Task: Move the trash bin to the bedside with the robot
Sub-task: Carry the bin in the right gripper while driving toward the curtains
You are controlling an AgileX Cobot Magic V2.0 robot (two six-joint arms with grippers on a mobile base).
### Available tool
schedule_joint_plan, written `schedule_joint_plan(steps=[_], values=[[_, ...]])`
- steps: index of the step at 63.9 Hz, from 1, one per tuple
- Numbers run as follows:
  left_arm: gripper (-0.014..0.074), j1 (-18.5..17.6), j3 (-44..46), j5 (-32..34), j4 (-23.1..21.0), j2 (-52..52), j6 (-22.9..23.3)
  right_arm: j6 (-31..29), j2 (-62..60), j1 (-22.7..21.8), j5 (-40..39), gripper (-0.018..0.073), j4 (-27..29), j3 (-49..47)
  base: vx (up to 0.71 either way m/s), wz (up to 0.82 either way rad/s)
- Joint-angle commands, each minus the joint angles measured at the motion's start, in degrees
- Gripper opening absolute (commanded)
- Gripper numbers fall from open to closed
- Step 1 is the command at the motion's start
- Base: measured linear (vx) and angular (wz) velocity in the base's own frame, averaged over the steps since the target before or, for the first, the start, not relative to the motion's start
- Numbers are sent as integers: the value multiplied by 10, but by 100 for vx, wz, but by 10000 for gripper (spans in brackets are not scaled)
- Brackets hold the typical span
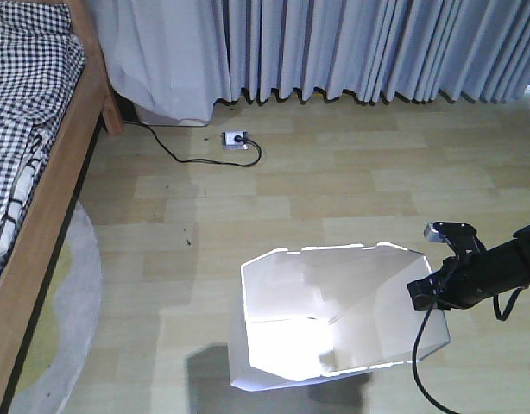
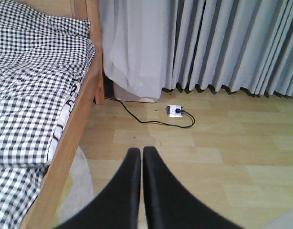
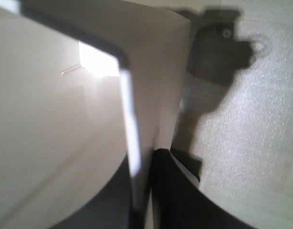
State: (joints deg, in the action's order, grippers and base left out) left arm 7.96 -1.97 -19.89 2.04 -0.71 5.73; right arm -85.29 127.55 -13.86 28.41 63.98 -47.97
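White and thin-walled, the trash bin (image 1: 334, 297) is held above the wooden floor (image 1: 351, 185), well apart from the bed (image 1: 51, 198) at the left edge of the front view. The right gripper (image 1: 431, 290) sits at its right rim. The right wrist view shows the fingers (image 3: 172, 191) closed on the wall, one inside and one outside. The grasp looks made, but the move itself is not done: bare floor and a pale round rug (image 1: 79, 319) lie between bin and bedside. The left gripper (image 2: 141, 151) hangs empty, its fingers pressed together, facing the curtains. What remains, I judge, is hauling the bin leftward to the bed frame and letting go.
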Motion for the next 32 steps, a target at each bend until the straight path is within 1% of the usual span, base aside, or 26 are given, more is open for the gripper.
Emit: schedule_joint_plan(steps=[1,32], values=[[-6,-2,-2,38,-1,-8,2,1,-41,-1,106,-6,31,-7,23,4],[-6,-2,-2,38,-1,-8,2,1,-41,-1,106,-6,31,-7,23,-2]])
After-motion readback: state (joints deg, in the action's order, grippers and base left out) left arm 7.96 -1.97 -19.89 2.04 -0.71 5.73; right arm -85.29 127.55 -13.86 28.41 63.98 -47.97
